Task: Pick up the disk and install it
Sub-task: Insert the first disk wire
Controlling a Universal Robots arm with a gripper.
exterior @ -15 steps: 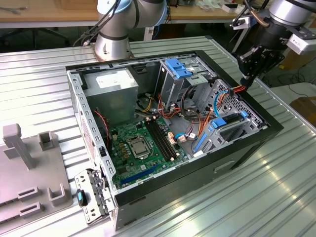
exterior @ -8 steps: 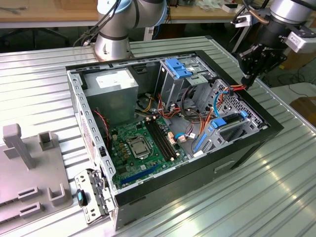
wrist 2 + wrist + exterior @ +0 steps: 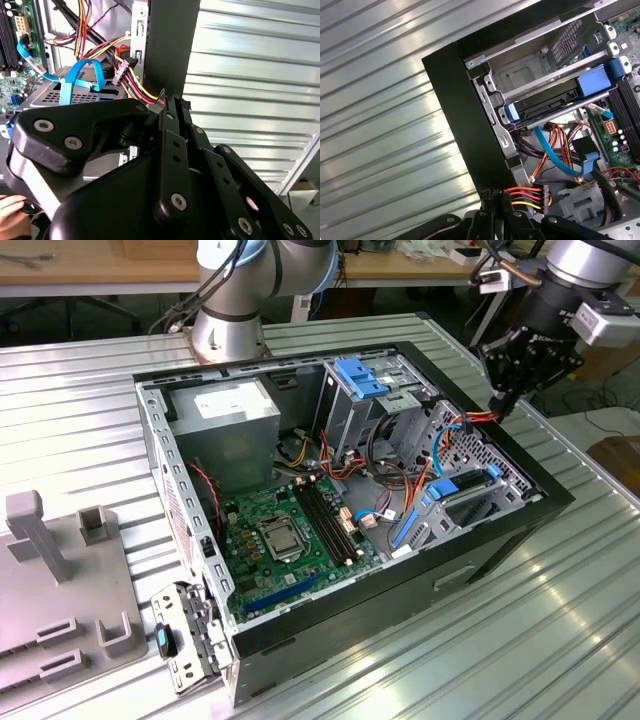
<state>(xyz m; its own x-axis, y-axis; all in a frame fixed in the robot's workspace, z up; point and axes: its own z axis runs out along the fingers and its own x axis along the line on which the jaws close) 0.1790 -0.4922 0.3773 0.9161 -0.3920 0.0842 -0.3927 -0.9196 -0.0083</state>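
Disk (image 3: 550,98) sits in drive cage (image 3: 530,75) inside computer case (image 3: 455,100), apart from your hand (image 3: 497,202). Hand narrow, tips together, power cable (image 3: 522,196) pinched between them. Judge disk stiff, dense, shock-sensitive: hold by blue side rails.

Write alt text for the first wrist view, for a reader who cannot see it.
The black pincer is shut on a bundle of red, orange and yellow wires at the black wall of an open computer case. The dark grey disk with bright blue rails sits in a metal drive cage, and a ribbed metal table lies outside.
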